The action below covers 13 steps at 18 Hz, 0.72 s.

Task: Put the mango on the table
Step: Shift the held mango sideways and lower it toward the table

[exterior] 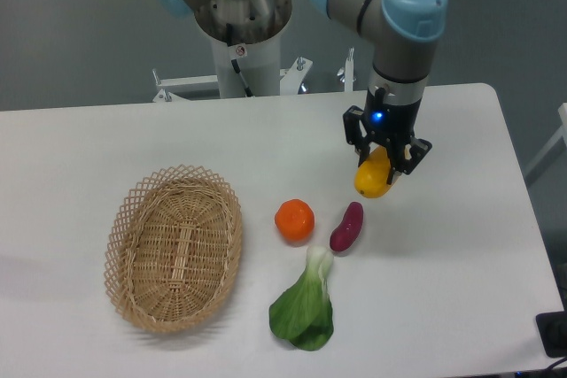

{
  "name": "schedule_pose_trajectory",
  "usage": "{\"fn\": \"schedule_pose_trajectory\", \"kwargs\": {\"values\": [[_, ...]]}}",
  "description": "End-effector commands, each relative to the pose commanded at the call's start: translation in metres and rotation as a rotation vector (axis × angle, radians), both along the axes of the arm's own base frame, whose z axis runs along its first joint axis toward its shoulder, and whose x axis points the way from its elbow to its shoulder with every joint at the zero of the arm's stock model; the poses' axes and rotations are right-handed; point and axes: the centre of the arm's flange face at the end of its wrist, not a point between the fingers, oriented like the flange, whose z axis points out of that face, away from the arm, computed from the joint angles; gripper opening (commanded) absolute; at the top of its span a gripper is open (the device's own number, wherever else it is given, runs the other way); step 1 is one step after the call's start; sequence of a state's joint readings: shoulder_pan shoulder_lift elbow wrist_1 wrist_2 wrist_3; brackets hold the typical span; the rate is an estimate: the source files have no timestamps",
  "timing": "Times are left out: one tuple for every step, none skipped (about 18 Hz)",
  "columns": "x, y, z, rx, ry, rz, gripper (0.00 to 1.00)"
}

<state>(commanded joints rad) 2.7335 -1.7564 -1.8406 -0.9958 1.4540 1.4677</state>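
The mango [373, 177] is a smooth yellow oval fruit with an orange tinge. My gripper [383, 162] is shut on its upper end and holds it well above the white table [461, 245], right of centre. The fingers [407, 158] cover the mango's top. Its lower end does not touch the tabletop.
A dark purple sweet potato [346, 227] lies just below left of the mango. A round orange [294, 219] sits left of it. A green leafy vegetable [306, 305] lies near the front. A wicker basket [174, 246] stands at the left. The arm's base [241, 33] is at the back.
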Motion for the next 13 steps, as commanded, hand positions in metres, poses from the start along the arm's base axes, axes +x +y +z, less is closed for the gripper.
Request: {"fn": "schedule_pose_trajectory", "kwargs": {"values": [[0.000,-0.001,-0.005,-0.014,0.035,-0.021,0.48],[0.001,0.000,-0.017,-0.026,0.057,-0.021,0.48],[0.004,-0.001,-0.032,-0.034,0.063,-0.020,0.48],[0.008,-0.003,-0.041,-0.038,0.070,-0.019,0.48],[0.013,-0.006,-0.050,-0.043,0.059,-0.016,0.48],[0.017,-0.008,-0.057,-0.050,0.045,-0.012,0.48],[0.021,-0.010,-0.063,-0.053,0.031,0.007,0.48],[0.023,-0.011,-0.067,-0.053,0.020,0.034,0.48],[0.024,-0.011,-0.069,-0.053,0.014,0.055,0.48],[0.024,-0.011,-0.073,-0.056,0.004,0.073,0.48],[0.025,-0.011,-0.074,-0.056,0.001,0.079,0.49],[0.025,-0.011,-0.075,-0.057,-0.001,0.081,0.49],[0.027,-0.012,-0.079,-0.061,-0.010,0.082,0.49]]}}
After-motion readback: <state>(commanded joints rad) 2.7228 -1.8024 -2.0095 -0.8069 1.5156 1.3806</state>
